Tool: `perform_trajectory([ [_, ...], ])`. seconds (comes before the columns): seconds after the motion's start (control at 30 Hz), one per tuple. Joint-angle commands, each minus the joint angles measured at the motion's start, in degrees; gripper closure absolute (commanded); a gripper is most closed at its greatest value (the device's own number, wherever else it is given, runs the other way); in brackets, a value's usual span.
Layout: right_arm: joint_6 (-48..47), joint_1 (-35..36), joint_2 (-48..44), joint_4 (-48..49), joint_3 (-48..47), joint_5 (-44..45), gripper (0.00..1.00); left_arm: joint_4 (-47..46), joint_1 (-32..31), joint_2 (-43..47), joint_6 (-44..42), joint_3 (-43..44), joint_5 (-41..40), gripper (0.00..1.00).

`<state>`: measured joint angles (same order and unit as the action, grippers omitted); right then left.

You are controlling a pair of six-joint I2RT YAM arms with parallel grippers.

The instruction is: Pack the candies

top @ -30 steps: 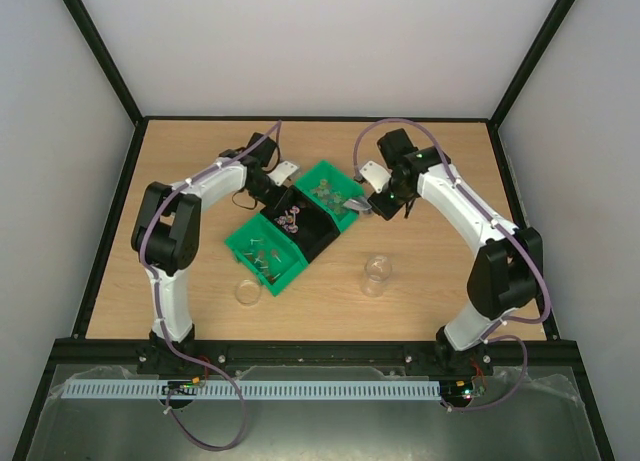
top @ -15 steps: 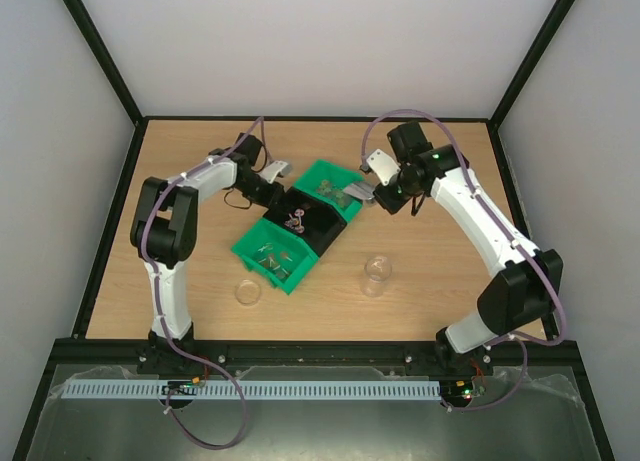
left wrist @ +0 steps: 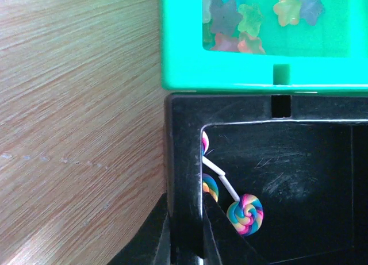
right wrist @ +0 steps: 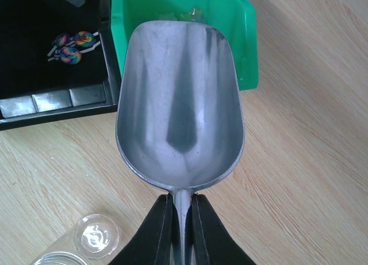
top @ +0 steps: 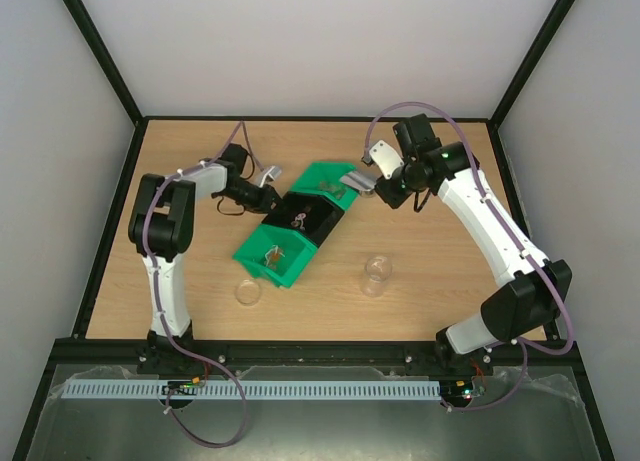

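Observation:
The candies (left wrist: 253,18), small pastel star-shaped sweets, lie in the far green bin (top: 322,171), also seen as the green bin (left wrist: 184,58). My left gripper (left wrist: 187,213) is shut on the side wall of the black bin (left wrist: 184,138) beside it, which holds swirl lollipops (left wrist: 245,213). In the top view the left gripper (top: 267,185) sits at the black bin's (top: 303,219) left wall. My right gripper (right wrist: 182,203) is shut on the handle of an empty metal scoop (right wrist: 179,104). The scoop's bowl (top: 356,184) hangs over the far green bin's right rim (right wrist: 244,52).
A second green bin (top: 268,257) with a few sweets joins the black bin at the near left. A clear jar (top: 376,273) stands on the table to the near right, and its round lid (top: 248,292) lies near the left arm. Black frame rails edge the table.
My left gripper has shut on the black bin's wall and drawn the row of bins leftward, turning it. The right arm has lifted the scoop back toward the far green bin's rim.

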<state>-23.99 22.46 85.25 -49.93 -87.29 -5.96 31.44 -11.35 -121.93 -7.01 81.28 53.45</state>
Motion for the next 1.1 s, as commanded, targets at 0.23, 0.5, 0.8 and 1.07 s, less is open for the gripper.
perform_trajectory([
  [0.23, -2.3, -0.1, 2.5, -6.6, -0.9, 3.1, 0.99, -11.6, -5.0, 14.3, 2.2, -8.6, -15.8, 0.98],
  [0.5, -4.7, -0.1, 4.6, -7.2, 1.5, 5.9, 0.99, -12.0, -9.7, 17.8, -0.1, -9.9, -24.4, 0.98],
  [0.8, -6.5, 0.0, 8.3, -9.0, 2.0, 7.0, 0.99, -12.1, -14.9, 21.2, -2.1, -13.0, -33.4, 0.98],
  [1.07, -9.7, 1.9, 10.3, -10.8, 3.4, 7.7, 0.99, -12.1, -17.8, 21.6, -3.3, -13.6, -37.4, 0.98],
])
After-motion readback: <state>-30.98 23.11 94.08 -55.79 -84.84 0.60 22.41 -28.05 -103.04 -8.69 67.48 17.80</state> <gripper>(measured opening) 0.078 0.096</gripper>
